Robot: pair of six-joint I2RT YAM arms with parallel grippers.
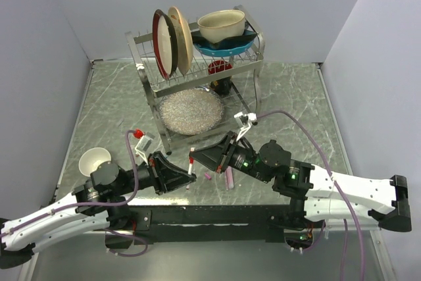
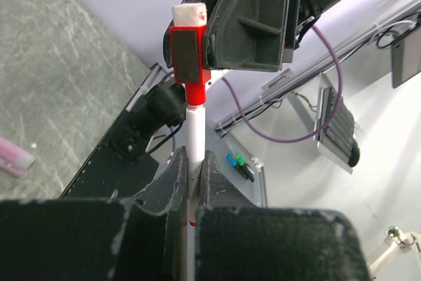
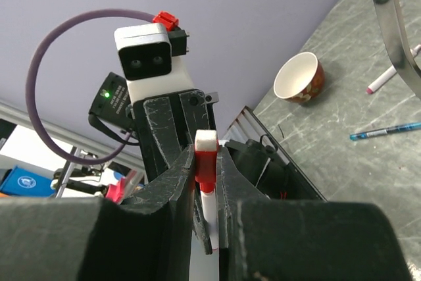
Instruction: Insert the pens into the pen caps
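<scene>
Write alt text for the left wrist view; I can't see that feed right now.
The left claw grips a white pen pointing up the frame, its red end meeting the red cap pinched in the right claw just above. A pink pen lies on the marbled table at the left edge.

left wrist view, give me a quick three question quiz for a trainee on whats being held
1. True or false: the left gripper is open and empty.
2. Which gripper grips the red cap? A left B right C neither
3. Fill in: the pen clamped in the left gripper is ____ in colour.
Key: 1 false; 2 B, the right gripper; 3 white, the white pen.
</scene>
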